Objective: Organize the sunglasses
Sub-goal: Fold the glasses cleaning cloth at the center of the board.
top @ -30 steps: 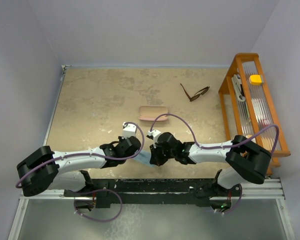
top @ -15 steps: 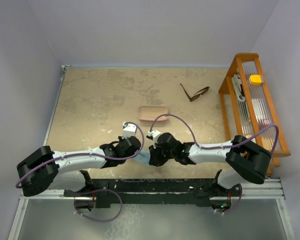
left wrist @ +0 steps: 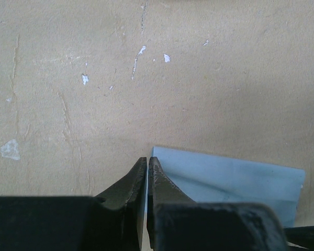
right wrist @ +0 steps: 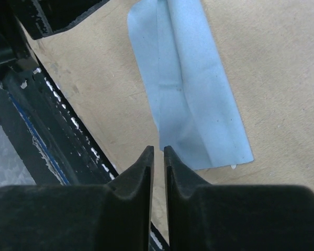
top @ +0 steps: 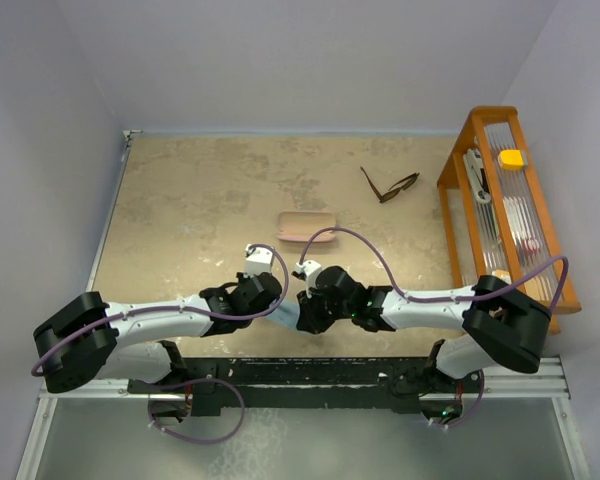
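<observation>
The sunglasses point(top: 390, 186) lie open on the table at the back right, far from both grippers. The light blue cloth point(top: 287, 317) lies folded near the front edge, between the two grippers. My left gripper point(top: 278, 311) is shut on the cloth's left edge, and the cloth point(left wrist: 235, 180) shows between its jaws point(left wrist: 147, 159). My right gripper point(top: 306, 320) is empty, its jaws a narrow slit apart point(right wrist: 158, 150). It hovers at the cloth's near corner, one finger overlapping the cloth.
A pink oblong case point(top: 307, 225) lies mid-table behind the grippers. An orange wooden rack point(top: 458, 160) holding a yellow item point(top: 511, 158) stands along the right side. The black front rail point(right wrist: 36, 130) runs just beside the right gripper.
The right gripper has shifted a little left and toward the front edge, covering more of the cloth in the top view. The left arm, sunglasses and case have not moved.
</observation>
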